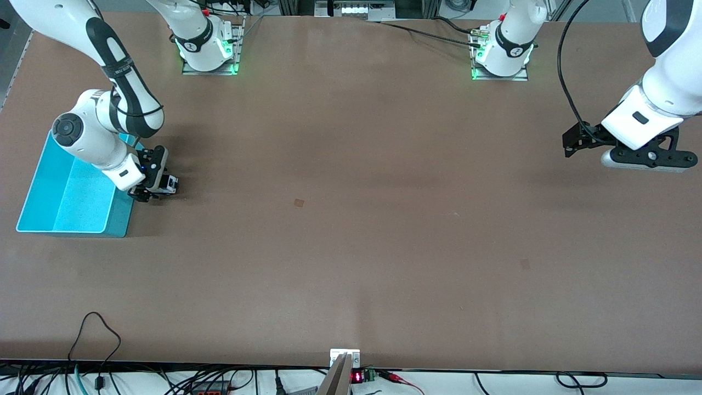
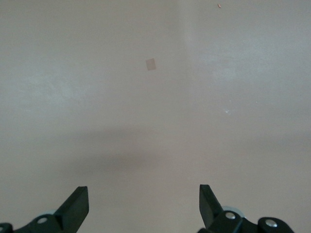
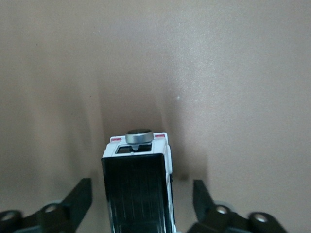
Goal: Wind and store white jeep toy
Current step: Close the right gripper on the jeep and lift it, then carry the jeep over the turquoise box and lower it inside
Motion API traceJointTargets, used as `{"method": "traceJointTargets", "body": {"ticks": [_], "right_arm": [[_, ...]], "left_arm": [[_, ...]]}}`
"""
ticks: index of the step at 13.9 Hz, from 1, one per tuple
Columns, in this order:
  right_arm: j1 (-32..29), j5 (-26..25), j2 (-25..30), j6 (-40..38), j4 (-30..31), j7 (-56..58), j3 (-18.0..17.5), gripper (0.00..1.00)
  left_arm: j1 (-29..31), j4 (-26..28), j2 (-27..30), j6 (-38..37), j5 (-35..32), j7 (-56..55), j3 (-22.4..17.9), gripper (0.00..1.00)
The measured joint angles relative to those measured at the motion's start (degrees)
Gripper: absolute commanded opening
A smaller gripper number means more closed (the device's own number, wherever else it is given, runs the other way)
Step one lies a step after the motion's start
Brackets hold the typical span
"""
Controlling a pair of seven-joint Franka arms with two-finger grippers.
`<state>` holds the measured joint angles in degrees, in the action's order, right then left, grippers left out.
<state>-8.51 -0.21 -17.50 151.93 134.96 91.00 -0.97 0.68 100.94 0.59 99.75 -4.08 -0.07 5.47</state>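
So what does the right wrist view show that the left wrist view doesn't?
Only the right wrist view shows the white jeep toy, black roof up, between the right tool fingers, which stand apart from its sides. Only the left wrist view shows the left tool, open over nothing, and a small square mark. Both show bare brown table.

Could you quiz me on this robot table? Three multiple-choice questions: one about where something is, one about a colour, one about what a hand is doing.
1. Where is the white jeep toy?
A. in the bin
B. on the table beside the bin
C. under the left gripper

2. What colour is the bin?
A. turquoise
B. red
C. black

3. How does the right gripper stand?
A. shut on nothing
B. lifted high
C. fingers open, either side of the jeep

Answers: 1 B, the jeep sits on the table by the bin's wall. 2 A, plainly turquoise. 3 C, gaps show on both sides. The left gripper waits open.
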Motion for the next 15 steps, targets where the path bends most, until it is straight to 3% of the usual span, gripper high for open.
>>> {"method": "traceJointTargets", "body": {"ticks": [2, 6, 10, 15], "right_arm": [[-0.1, 0.0, 0.0, 0.0, 0.0, 0.7, 0.0, 0.0], [-0.1, 0.0, 0.1, 0.0, 0.0, 1.1, -0.4, 0.0], [0.2, 0.5, 1.8, 0.2, -1.5, -3.2, -3.3, 0.0], [0.3, 0.9, 5.3, -9.1, -9.1, -15.7, -3.6, 0.0]], "left_arm": [[0.0, -0.1, 0.0, 0.0, 0.0, 0.0, 0.0, 1.0], [0.0, -0.1, 0.0, 0.0, 0.0, 0.0, 0.0, 1.0], [0.0, -0.1, 0.0, 0.0, 0.0, 0.0, 0.0, 1.0], [0.0, -0.1, 0.0, 0.0, 0.0, 0.0, 0.0, 1.0]]}}
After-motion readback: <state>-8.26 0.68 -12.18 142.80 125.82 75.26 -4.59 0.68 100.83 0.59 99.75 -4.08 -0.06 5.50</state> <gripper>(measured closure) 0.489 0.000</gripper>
